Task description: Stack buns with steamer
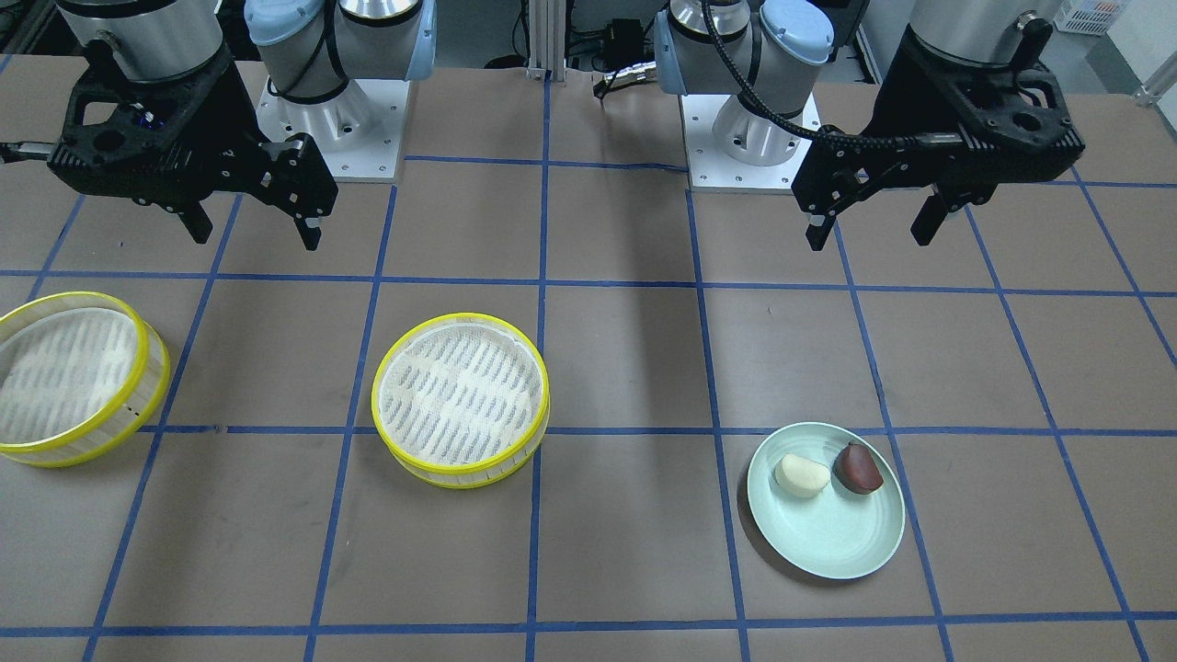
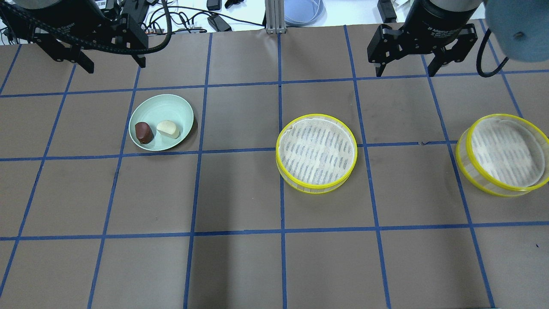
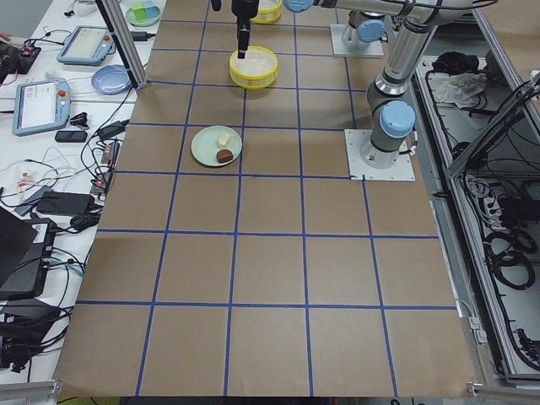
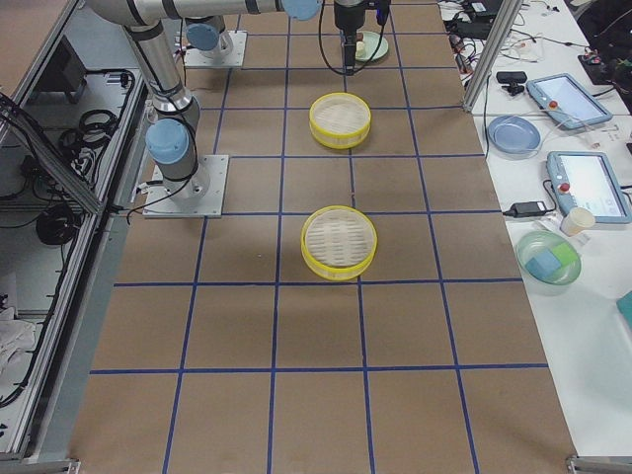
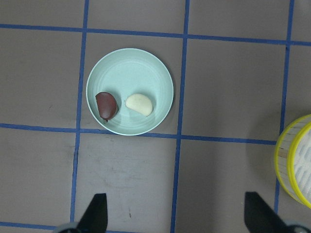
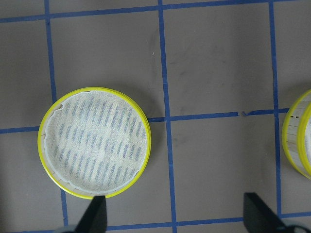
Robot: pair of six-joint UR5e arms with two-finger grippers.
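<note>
A cream-white bun (image 1: 801,475) (image 2: 168,128) (image 5: 139,104) and a dark reddish-brown bun (image 1: 857,468) (image 2: 143,132) (image 5: 107,106) lie side by side on a pale green plate (image 1: 828,552) (image 2: 171,103) (image 5: 131,63). One empty yellow-rimmed steamer tier (image 1: 460,397) (image 2: 316,152) (image 6: 95,141) stands mid-table. A second empty tier (image 1: 74,377) (image 2: 502,154) (image 6: 299,141) stands further to the robot's right. My left gripper (image 1: 869,237) (image 2: 116,66) (image 5: 176,216) is open and empty, raised on the robot's side of the plate. My right gripper (image 1: 256,237) (image 2: 405,73) (image 6: 175,216) is open and empty, raised between the two tiers.
The brown table carries a blue tape grid. The two arm bases (image 1: 331,119) (image 1: 749,129) stand at the robot's edge. A side bench with tablets (image 4: 588,183), bowls (image 4: 513,133) and cables runs along the operators' side.
</note>
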